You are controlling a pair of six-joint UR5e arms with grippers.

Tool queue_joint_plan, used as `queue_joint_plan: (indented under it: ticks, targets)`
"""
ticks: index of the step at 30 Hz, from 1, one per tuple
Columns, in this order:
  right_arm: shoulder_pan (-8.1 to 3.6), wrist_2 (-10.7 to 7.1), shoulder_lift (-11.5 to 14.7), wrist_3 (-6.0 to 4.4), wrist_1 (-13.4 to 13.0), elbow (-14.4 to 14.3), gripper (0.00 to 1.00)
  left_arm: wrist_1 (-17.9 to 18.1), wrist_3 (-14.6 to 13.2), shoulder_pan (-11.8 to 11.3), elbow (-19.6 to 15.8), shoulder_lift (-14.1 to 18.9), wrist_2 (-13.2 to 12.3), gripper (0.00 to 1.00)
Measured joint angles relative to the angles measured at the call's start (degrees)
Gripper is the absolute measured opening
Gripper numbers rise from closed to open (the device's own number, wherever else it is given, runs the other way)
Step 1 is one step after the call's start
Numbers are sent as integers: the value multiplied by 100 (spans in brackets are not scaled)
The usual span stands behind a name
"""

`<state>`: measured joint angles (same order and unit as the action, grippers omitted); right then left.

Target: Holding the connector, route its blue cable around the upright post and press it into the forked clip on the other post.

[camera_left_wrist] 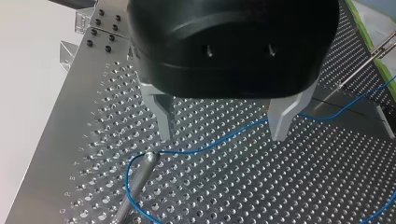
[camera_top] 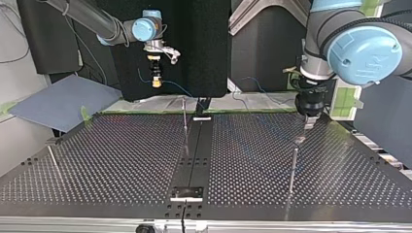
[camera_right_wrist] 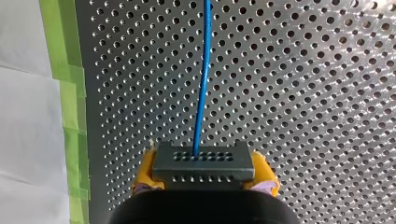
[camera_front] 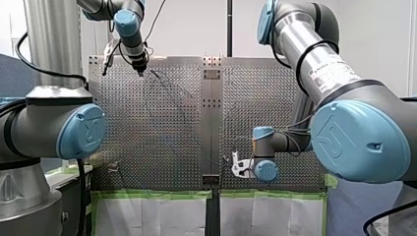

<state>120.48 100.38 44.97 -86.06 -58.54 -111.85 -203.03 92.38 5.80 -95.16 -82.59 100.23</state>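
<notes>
A: Noted: right gripper (camera_right_wrist: 204,176) clamps the connector (camera_right_wrist: 204,163) near the desk (camera_right_wrist: 303,93) taped edge; left gripper (camera_left_wrist: 224,123) wide open, empty, by the post (camera_left_wrist: 140,175).
B: The blue cable (camera_right_wrist: 203,70) looks thin, limp; steer by the connector.

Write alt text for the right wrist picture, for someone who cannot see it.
My right pincer, with yellow pads, clamps a dark connector; a blue cable runs from it straight ahead over the perforated table. Green tape lines the table's edge.
</notes>
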Motion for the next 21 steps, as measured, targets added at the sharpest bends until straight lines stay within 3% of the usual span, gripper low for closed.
queue_joint_plan:
  ticks: [14, 21]
  targets:
    - [3, 0, 0, 0, 0, 0, 0, 33, -1, 19, 0, 3, 37, 100]
    - [5, 0, 0, -3, 0, 0, 0, 291, -240, 111, -49, 3, -108, 100]
